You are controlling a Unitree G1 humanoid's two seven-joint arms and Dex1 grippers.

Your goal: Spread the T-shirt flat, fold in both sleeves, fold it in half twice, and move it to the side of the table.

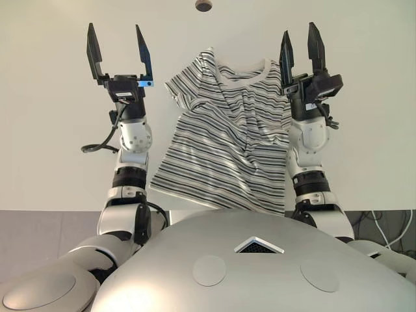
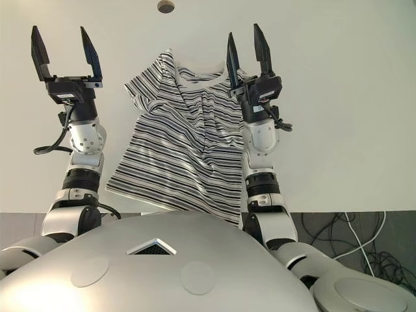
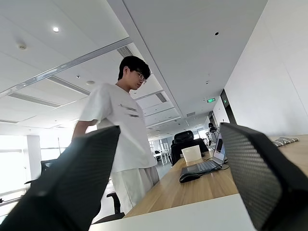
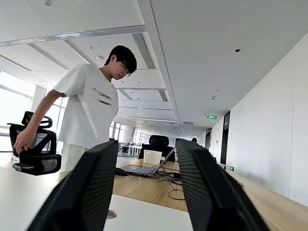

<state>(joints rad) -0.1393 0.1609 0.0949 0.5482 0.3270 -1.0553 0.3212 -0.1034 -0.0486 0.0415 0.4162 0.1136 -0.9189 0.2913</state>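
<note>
A black-and-white striped T-shirt (image 1: 227,140) lies crumpled on the white table (image 1: 52,97), collar at the far end, one sleeve (image 1: 188,81) spread toward my left, hem near me. My left gripper (image 1: 119,45) stands open to the left of the shirt, clear of it, fingers pointing away from me. My right gripper (image 1: 299,47) is open at the shirt's right shoulder, over the fabric's edge, with nothing between its fingers. The right side of the shirt is partly hidden behind my right arm. The wrist views show each pair of fingers (image 3: 72,187) (image 4: 94,187) spread apart and empty.
A small round dark fitting (image 1: 203,6) sits in the table at the far edge. Bare table surface extends widely to both sides of the shirt. Cables (image 2: 351,240) lie on the floor beyond the table's near right edge. A person stands beyond the far side, apart from the shirt.
</note>
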